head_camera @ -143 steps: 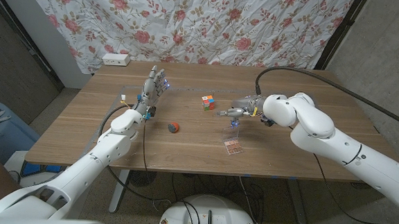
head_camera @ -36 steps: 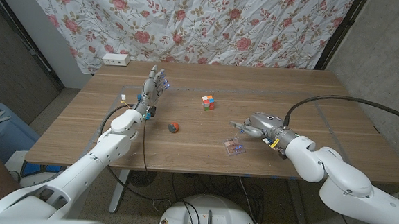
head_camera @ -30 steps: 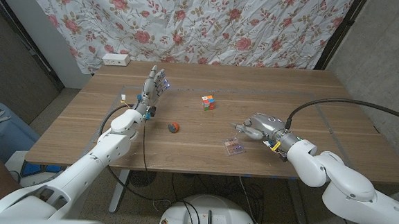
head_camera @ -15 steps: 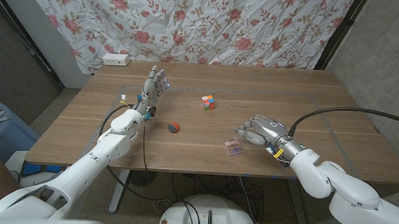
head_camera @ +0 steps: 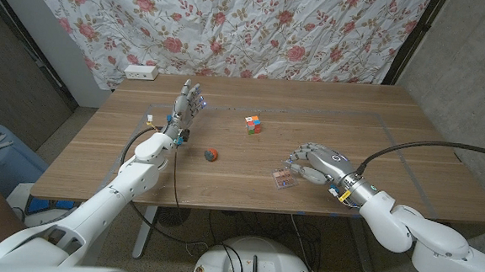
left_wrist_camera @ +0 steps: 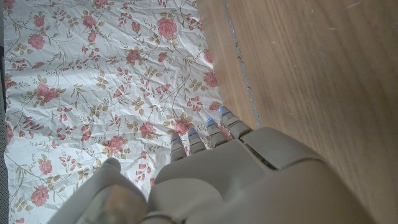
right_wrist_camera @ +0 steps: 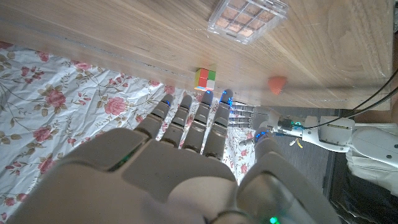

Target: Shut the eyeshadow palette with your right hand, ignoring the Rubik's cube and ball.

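Rose-printed cloth [head_camera: 257, 27] hangs across the back of the room, crumpled in places, and in front of it stands the wooden desk [head_camera: 226, 127] with both robot arms reaching over it from the near side. On the desk's near right part lies the eyeshadow palette [head_camera: 284, 179], a small clear case with rows of reddish-brown pans; it lies flat and low on the wood, and in the right wrist view [right_wrist_camera: 249, 18] the pans show through the clear plastic, though I cannot tell from either view whether the lid sits fully down. The right robot hand [head_camera: 312, 164] is just beside the palette on its right, its fingers [head_camera: 295, 161] curled loosely downward and apart, holding nothing; whether the fingertips touch the case I cannot make out. Farther back, near the middle of the desk, stands the Rubik's cube [head_camera: 252, 124], and to its left and nearer the front lies the small ball [head_camera: 211, 154], red with a darker patch; both are well apart from the palette. The left robot hand [head_camera: 185, 107] stands over the desk's left part, fingers straight, spread a little and pointing toward the cloth, with nothing in it. A white power strip [head_camera: 141, 72] sits at the far left corner of the desk, close to the curtain.
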Robot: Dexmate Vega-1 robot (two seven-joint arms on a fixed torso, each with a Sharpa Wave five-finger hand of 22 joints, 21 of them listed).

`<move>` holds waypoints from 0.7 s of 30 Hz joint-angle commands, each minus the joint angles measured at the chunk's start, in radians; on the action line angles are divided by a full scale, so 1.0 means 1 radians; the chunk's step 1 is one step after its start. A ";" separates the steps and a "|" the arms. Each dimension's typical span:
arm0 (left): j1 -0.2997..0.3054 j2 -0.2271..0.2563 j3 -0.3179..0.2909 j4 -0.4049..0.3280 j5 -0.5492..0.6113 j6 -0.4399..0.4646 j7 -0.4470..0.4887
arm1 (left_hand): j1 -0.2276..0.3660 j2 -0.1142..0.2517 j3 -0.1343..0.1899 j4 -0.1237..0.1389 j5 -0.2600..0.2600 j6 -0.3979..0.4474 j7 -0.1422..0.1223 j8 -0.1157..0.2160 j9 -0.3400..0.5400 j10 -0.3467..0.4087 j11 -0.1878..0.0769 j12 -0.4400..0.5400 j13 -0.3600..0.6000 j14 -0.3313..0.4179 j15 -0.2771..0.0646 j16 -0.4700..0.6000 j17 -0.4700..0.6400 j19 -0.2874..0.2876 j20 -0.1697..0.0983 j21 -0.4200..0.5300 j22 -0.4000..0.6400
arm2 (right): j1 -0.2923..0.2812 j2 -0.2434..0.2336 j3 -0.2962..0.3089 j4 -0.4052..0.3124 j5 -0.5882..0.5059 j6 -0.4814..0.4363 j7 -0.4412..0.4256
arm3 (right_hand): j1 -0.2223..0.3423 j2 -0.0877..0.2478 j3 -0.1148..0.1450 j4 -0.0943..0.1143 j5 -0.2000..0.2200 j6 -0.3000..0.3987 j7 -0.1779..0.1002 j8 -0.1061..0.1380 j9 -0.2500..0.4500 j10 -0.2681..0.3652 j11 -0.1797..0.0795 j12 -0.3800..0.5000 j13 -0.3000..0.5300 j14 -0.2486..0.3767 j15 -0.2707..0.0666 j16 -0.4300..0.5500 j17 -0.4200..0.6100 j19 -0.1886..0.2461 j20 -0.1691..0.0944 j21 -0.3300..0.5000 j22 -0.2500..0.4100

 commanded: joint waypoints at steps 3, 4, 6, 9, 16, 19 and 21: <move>0.000 0.000 0.000 0.001 0.000 -0.001 -0.001 | 0.006 0.008 0.010 -0.002 0.004 -0.003 -0.007 0.005 0.004 0.001 -0.008 0.005 0.004 0.003 -0.024 0.006 0.005 0.007 0.002 0.004 0.004 | 0.025 -0.002 -0.006 0.104 -0.054 0.155 -0.037 | -0.038 0.012 0.006 0.015 -0.009 -0.068 0.005 -0.029 -0.004 -0.064 -0.012 -0.002 -0.030 -0.043 -0.022 -0.020 0.007 -0.007 -0.003 -0.004 0.006; 0.000 0.000 0.000 0.001 0.000 -0.001 -0.001 | 0.006 0.008 0.010 -0.002 0.004 -0.003 -0.007 0.005 0.004 0.001 -0.008 0.005 0.004 0.004 -0.023 0.006 0.005 0.007 0.001 0.004 0.004 | 0.029 -0.001 -0.007 0.106 -0.050 0.158 -0.028 | -0.050 0.008 0.004 0.020 -0.012 -0.085 0.007 -0.032 -0.004 -0.082 -0.010 -0.002 -0.041 -0.070 -0.017 -0.032 0.007 -0.024 0.003 -0.009 0.006; 0.000 -0.001 0.000 0.001 0.000 -0.001 0.001 | 0.006 0.008 0.010 -0.002 0.004 -0.003 -0.007 0.005 0.004 0.000 -0.009 0.005 0.004 0.004 -0.023 0.006 0.005 0.007 0.001 0.004 0.004 | 0.037 0.003 -0.010 0.116 -0.048 0.172 -0.022 | -0.068 0.005 0.000 0.029 -0.013 -0.108 0.007 -0.036 -0.005 -0.109 -0.016 -0.002 -0.053 -0.083 -0.017 -0.039 0.008 -0.042 0.006 -0.013 0.006; 0.000 -0.001 0.000 0.001 0.000 -0.001 0.001 | 0.006 0.008 0.010 -0.002 0.004 -0.002 -0.007 0.005 0.004 0.000 -0.008 0.005 0.004 0.004 -0.023 0.006 0.005 0.007 0.001 0.004 0.004 | 0.045 0.008 -0.015 0.127 -0.059 0.185 -0.020 | -0.088 0.000 -0.003 0.036 -0.012 -0.164 0.002 -0.041 -0.006 -0.143 -0.024 -0.001 -0.073 -0.119 -0.015 -0.055 0.009 -0.070 0.009 -0.017 0.005; -0.001 0.000 0.000 0.002 0.000 -0.001 -0.001 | 0.006 0.008 0.010 -0.002 0.004 -0.002 -0.007 0.005 0.004 0.000 -0.008 0.005 0.004 0.004 -0.023 0.006 0.005 0.008 0.001 0.004 0.004 | 0.052 0.016 -0.028 0.147 -0.082 0.209 -0.018 | -0.127 -0.005 -0.013 0.057 -0.011 -0.231 -0.001 -0.043 -0.008 -0.185 -0.032 -0.002 -0.094 -0.157 -0.011 -0.070 0.010 -0.105 0.004 -0.017 0.006; -0.001 0.000 0.000 0.002 0.000 -0.001 -0.001 | 0.006 0.008 0.010 -0.002 0.004 -0.002 -0.007 0.005 0.004 0.001 -0.007 0.005 0.004 0.005 -0.024 0.006 0.005 0.007 0.001 0.004 0.004 | 0.054 0.018 -0.037 0.156 -0.105 0.218 -0.025 | -0.149 -0.005 -0.018 0.071 -0.009 -0.263 0.000 -0.043 -0.009 -0.202 -0.031 0.000 -0.102 -0.173 -0.007 -0.077 0.013 -0.120 0.002 -0.016 0.006; -0.001 0.000 0.000 0.002 0.000 -0.001 -0.001 | 0.006 0.008 0.010 -0.002 0.004 -0.002 -0.007 0.005 0.004 0.001 -0.008 0.005 0.004 0.004 -0.023 0.006 0.005 0.007 0.001 0.004 0.004 | 0.055 0.020 -0.041 0.164 -0.107 0.228 -0.030 | -0.163 -0.005 -0.022 0.082 -0.008 -0.284 -0.001 -0.043 -0.010 -0.212 -0.031 0.001 -0.107 -0.183 -0.008 -0.080 0.014 -0.132 0.001 -0.016 0.006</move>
